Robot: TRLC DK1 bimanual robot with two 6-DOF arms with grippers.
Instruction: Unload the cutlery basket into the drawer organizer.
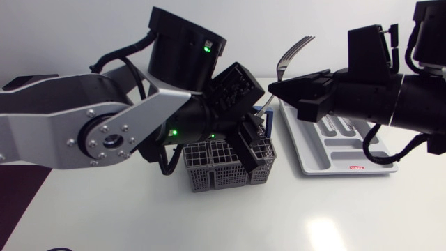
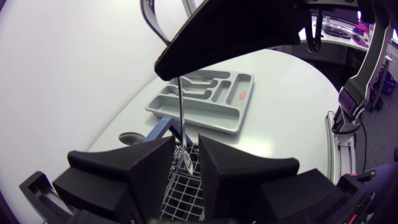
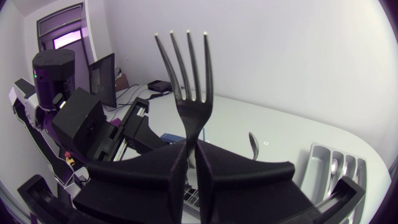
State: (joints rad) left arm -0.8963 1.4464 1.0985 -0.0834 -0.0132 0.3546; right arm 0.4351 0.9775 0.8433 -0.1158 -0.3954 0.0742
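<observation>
I am partway through the unloading, with a transfer in hand. My right pincer (image 1: 276, 88) is pinching a silver metal fork (image 1: 293, 54) by its handle, tines pointing up, raised high over the gap between the grey wire cutlery basket (image 1: 216, 173) and the grey plastic drawer organizer (image 1: 346, 169). The next move, as I judge it, is to swing that fork over a long slot of the organizer, tip it flat and lower it before letting go. Some cutlery already lies in the slots, so I must pick the right compartment.

My left pincer (image 2: 186, 140) hangs over the basket with its fingers spread on either side of a thin upright metal handle (image 2: 181, 106). I cannot quite tell whether one finger brushes it, but it is not gripped.

The basket and organizer sit just beside each other on the white surface (image 1: 313, 219). A blue handle (image 1: 268, 125) sticks up at the basket's edge. My two arms are close together here, so the right one must swing clear of the left.
</observation>
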